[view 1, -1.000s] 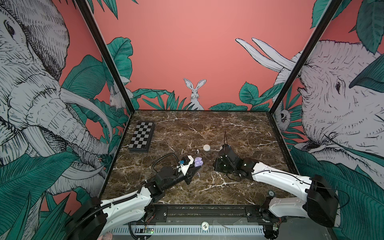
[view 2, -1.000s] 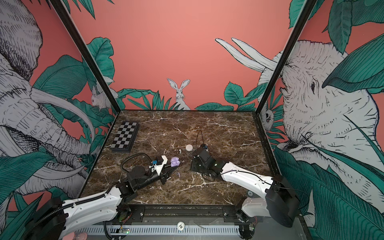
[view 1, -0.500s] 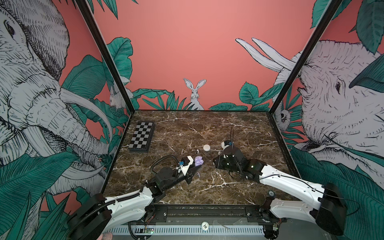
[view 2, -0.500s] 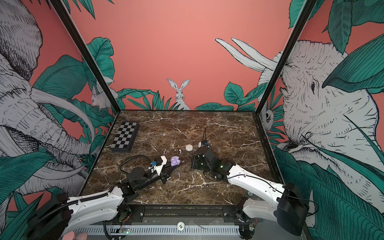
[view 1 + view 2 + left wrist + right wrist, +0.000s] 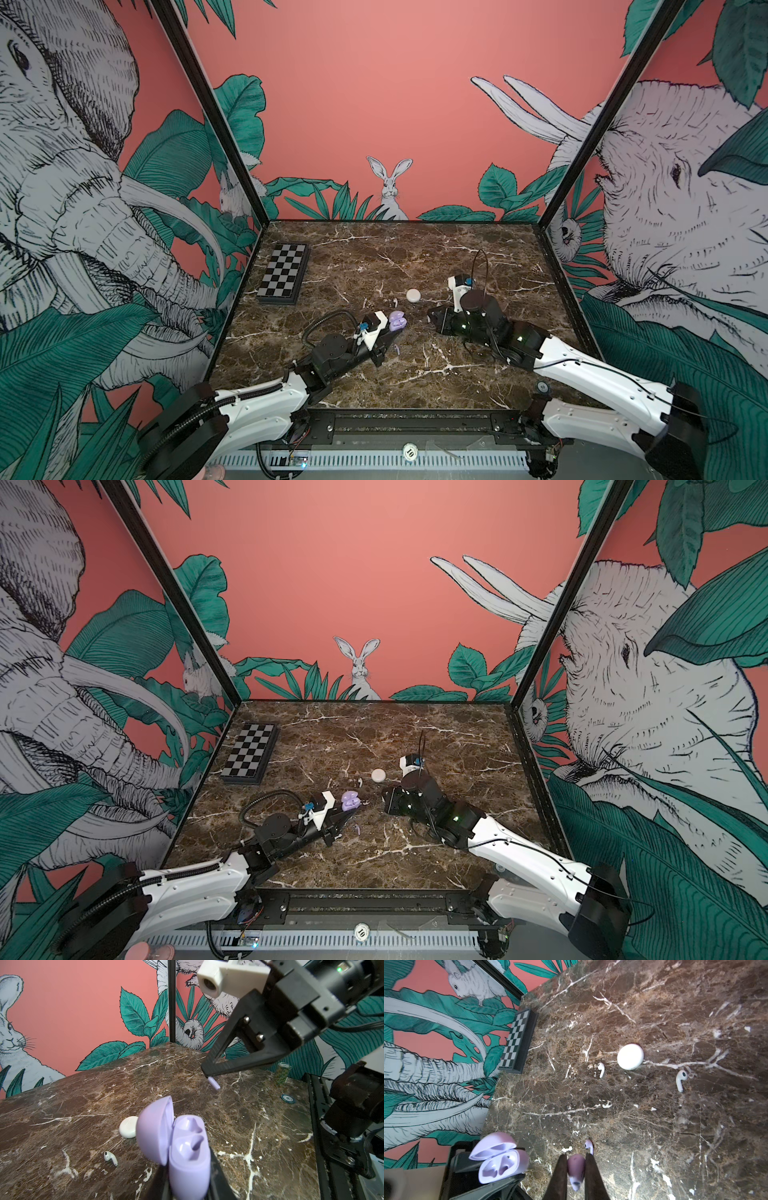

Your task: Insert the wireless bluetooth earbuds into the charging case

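Observation:
My left gripper (image 5: pixel 187 1178) is shut on the lilac charging case (image 5: pixel 188 1151), held above the table with its lid (image 5: pixel 154 1130) open and both sockets empty. Both top views show the case (image 5: pixel 397 321) (image 5: pixel 350 800) at the centre. Just right of it, my right gripper (image 5: pixel 576 1159) (image 5: pixel 432 318) is shut on a lilac earbud (image 5: pixel 576 1169), whose stem (image 5: pixel 214 1083) pokes out below the tips. Another lilac earbud (image 5: pixel 589 1146) (image 5: pixel 397 348) lies on the marble. Two white earbuds (image 5: pixel 601 1069) (image 5: pixel 680 1080) lie either side of a closed white case (image 5: pixel 630 1056) (image 5: pixel 413 295).
A folded chessboard (image 5: pixel 284 274) (image 5: pixel 249 757) lies at the table's back left. A stack of poker chips (image 5: pixel 282 1074) and a single chip (image 5: pixel 288 1098) sit by the black front rail. Printed walls enclose the marble table (image 5: pixel 415 249) on three sides.
The right arm has shifted, its wrist lifting and turning a little while the tips stay close to the lilac case. The left arm and the case have not moved.

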Available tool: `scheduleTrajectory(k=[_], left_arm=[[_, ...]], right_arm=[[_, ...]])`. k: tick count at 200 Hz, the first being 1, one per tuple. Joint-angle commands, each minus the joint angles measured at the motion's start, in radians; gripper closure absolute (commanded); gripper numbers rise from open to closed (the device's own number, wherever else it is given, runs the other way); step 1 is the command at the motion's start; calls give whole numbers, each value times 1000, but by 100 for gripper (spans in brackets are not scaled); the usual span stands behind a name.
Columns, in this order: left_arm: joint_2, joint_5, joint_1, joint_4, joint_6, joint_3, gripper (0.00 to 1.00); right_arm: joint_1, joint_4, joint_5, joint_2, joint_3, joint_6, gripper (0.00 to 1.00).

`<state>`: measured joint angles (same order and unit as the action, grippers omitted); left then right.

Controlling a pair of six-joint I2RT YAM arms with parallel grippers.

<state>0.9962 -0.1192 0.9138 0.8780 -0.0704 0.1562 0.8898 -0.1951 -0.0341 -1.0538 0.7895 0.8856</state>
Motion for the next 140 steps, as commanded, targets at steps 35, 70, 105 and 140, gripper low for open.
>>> scheduleTrajectory(k=[35,70,105,140], left_arm=[[-11,-39,5,62,-29,23,100],[21,-80,5,72,-52,38,100],[51,-93,5,120,-71,37,100],[59,-107,5,153,-94,39,100]], right_arm=[[35,102,-20,23,32,-43,87],[69,148,-33,21,52,-66,87],[98,178,-30,0,60,-73,87],[123,212,-39,-16,57,-75,87]])
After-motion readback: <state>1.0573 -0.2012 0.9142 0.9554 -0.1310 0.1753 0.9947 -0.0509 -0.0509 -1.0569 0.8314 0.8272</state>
